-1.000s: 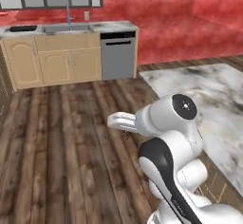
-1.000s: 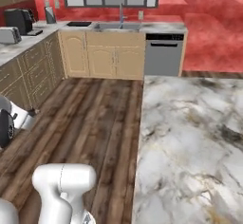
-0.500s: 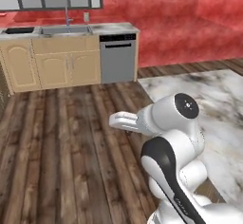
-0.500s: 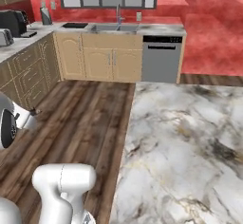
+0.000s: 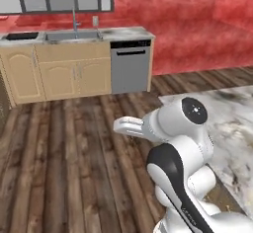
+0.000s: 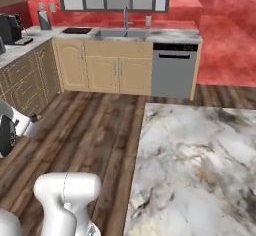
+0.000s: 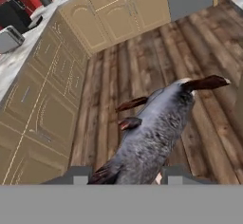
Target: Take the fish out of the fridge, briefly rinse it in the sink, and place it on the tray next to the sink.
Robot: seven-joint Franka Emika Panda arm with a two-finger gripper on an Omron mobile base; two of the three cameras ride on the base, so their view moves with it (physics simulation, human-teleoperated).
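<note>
- Since the counter run appears lower and larger in both base views than half a second ago, the camera is seen to have moved with the base; no thing of the kitchen itself is shown to have shifted.
- Across the same interval, the white arm (image 5: 178,148) is seen in much the same folded pose, low in the left base view.
- In the hand view, the fish (image 7: 152,133) is held between the two dark finger tips of the gripper (image 7: 124,174), which are closed against its rear; its grey body runs up and away from the hand, with reddish fins on one side and a thin dark end at the top right.
- The fish is carried above the dark wooden floor (image 6: 95,130), beside a run of tan cabinets (image 7: 52,99).
- The sink (image 6: 119,33) is set in the white marble counter (image 6: 175,36) against the red wall, with the faucet (image 6: 125,17) rising behind it; what lies in the basins cannot be told at this range.
- A black tray (image 6: 76,30) is seen lying flat on the counter just to the left of the sink; nothing can be made out on it.
- A grey dishwasher (image 6: 173,70) is fitted under the counter to the right of the sink cabinets.
- A marble-topped island (image 6: 200,170) is seen close by on the right of the right base view.
</note>
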